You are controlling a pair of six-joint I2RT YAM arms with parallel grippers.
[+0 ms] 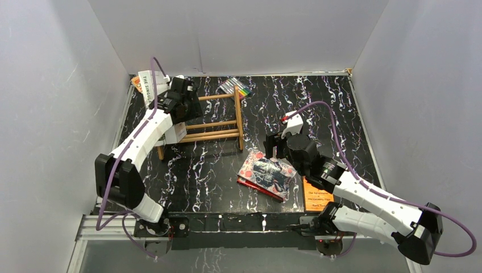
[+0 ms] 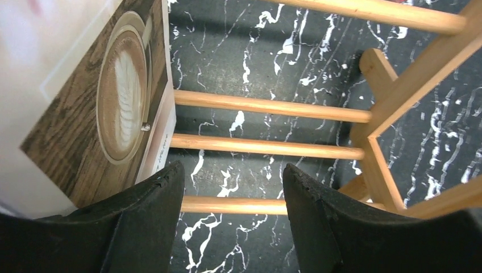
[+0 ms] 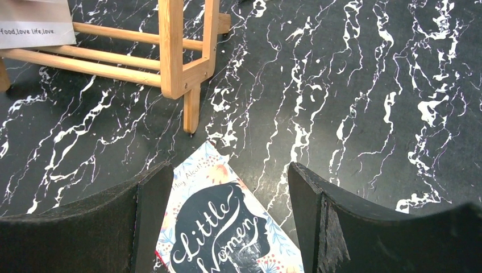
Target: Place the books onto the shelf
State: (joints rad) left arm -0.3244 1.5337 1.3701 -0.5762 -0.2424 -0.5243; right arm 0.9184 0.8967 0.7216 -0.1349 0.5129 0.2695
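The left tool (image 2: 232, 177) is held spread over the shelf (image 2: 267, 106), beside a white book (image 2: 85, 131) resting on its rails. The right tool (image 3: 230, 177) is spread over a patterned book (image 3: 224, 227) near the shelf.

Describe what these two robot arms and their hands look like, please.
The left arm and right arm have smooth white shells with chunky black joints. A purple cable loops along each. The left hand and right hand each end in two broad matte black fingers.
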